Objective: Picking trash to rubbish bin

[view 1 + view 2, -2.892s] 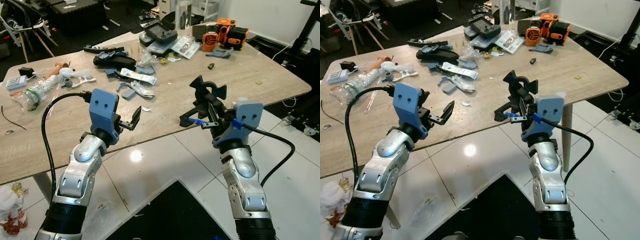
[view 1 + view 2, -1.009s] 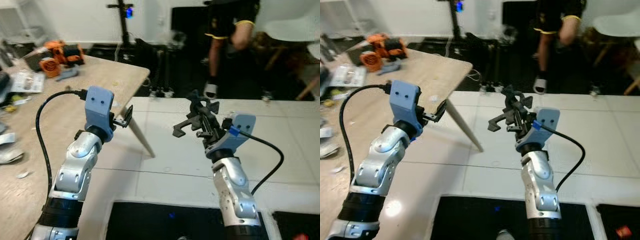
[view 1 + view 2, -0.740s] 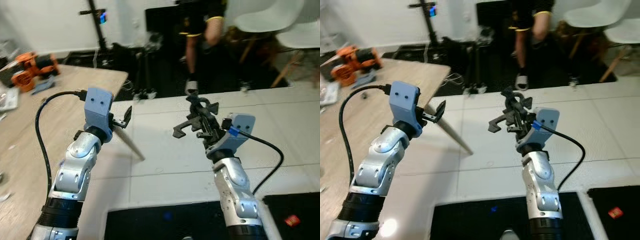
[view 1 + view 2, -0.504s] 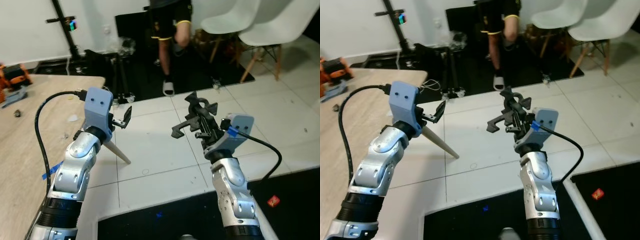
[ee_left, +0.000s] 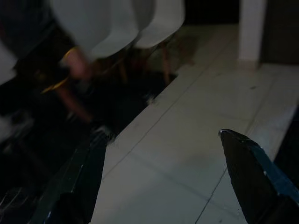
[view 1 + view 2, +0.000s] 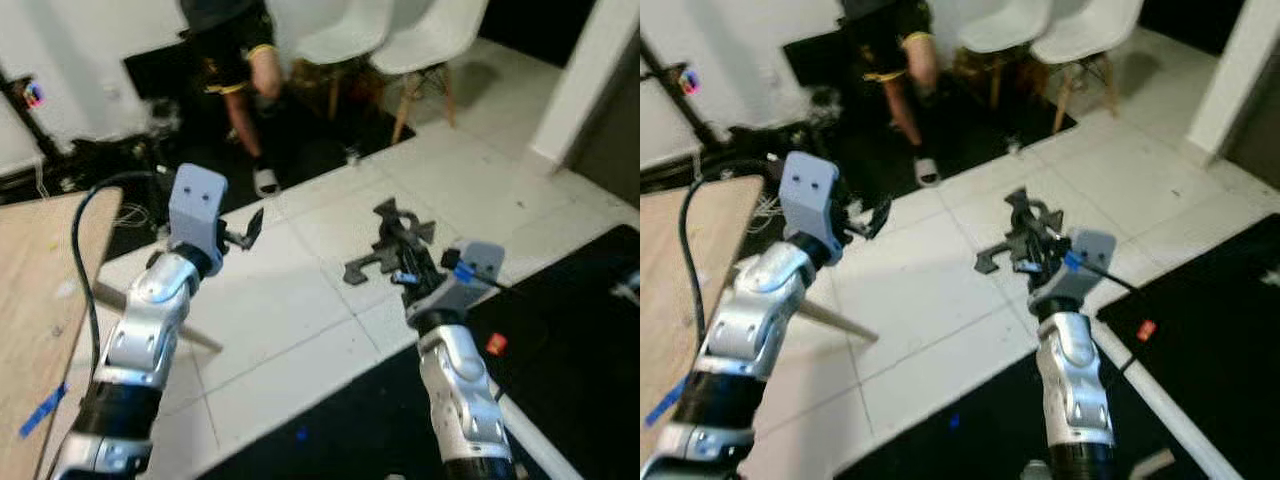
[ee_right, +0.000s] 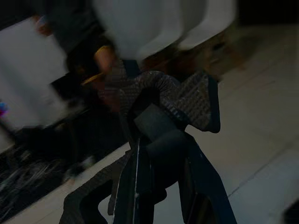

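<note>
Floor: white tiles with dark joints. Mat: black, bearing a small red scrap. Chairs: white shells, tan wooden legs. Counter: light wood grain, blue tape strip. Right tool holds a black textured piece. Wrist housings: blue.

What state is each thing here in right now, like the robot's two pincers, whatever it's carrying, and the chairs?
Left pincer: open, holding nothing, raised over the tiled floor.
Right pincer: shut on a black plastic piece.
Black plastic piece: lifted in the air, clamped.
White chairs: upright, unoccupied.
Red scrap: lying on the dark mat.
Person: standing by the chairs.
</note>
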Controlling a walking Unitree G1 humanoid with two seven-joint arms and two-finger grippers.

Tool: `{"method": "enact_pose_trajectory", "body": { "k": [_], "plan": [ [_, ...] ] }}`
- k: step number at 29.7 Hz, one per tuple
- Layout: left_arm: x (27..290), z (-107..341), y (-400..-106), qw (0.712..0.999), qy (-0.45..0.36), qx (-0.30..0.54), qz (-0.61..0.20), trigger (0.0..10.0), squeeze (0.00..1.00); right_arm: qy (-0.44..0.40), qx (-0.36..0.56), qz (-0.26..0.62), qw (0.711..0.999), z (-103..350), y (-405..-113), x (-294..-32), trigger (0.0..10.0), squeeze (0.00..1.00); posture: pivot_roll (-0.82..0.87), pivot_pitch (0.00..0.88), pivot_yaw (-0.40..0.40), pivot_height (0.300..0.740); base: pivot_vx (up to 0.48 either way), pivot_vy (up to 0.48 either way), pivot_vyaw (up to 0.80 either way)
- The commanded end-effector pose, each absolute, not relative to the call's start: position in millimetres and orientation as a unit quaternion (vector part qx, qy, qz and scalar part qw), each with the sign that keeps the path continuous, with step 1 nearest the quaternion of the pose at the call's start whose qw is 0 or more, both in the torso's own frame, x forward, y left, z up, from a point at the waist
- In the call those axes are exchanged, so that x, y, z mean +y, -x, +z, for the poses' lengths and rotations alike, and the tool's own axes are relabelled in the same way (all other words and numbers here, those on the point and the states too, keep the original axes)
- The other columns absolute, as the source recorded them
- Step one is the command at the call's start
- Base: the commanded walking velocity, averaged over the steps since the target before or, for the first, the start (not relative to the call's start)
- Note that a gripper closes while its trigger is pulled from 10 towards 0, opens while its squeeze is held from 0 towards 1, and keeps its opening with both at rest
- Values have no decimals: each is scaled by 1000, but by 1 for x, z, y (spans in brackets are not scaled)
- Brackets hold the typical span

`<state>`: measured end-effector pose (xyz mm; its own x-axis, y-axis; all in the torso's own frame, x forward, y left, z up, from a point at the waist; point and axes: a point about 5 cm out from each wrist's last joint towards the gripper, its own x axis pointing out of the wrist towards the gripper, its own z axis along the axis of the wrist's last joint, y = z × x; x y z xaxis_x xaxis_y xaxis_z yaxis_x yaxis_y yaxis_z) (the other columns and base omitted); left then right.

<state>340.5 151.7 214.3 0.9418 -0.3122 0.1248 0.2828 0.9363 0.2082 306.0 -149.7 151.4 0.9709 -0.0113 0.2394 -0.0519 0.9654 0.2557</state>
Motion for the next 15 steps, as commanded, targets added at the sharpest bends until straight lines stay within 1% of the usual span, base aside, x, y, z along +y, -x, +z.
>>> {"method": "enact_pose_trajectory", "body": {
  "k": [1, 5, 6, 9, 10, 15],
  "plan": [
    [160, 211, -341, 982, -104, -70, -144, 10000, 0, -141, -118, 15, 983, 148, -304, -142, 10000, 0, 68, 131, 178, 740, 0, 0, -800],
    [161, 210, -341, 983, -100, -69, -140, 10000, 0, -141, -118, 17, 983, 148, -305, -141, 10000, 0, 69, 132, 174, 740, 0, 0, -800],
    [162, 208, -340, 985, -92, -67, -133, 10000, 0, -140, -118, 22, 983, 149, -307, -139, 10000, 0, 56, 134, 148, 740, 0, 0, -800],
    [164, 203, -337, 987, -79, -64, -121, 10000, 0, -137, -118, 36, 983, 153, -310, -137, 10000, 0, 48, 135, 127, 740, 0, 0, -800],
    [165, 201, -336, 989, -74, -63, -115, 10000, 0, -135, -118, 43, 983, 154, -311, -136, 10000, 0, 34, 138, 86, 740, 0, 0, -800],
    [168, 188, -325, 993, -54, -57, -88, 10000, 0, -116, -113, 91, 983, 160, -319, -127, 10000, 0, 13, 141, -6, 740, 0, 0, -800]
  ]
}}
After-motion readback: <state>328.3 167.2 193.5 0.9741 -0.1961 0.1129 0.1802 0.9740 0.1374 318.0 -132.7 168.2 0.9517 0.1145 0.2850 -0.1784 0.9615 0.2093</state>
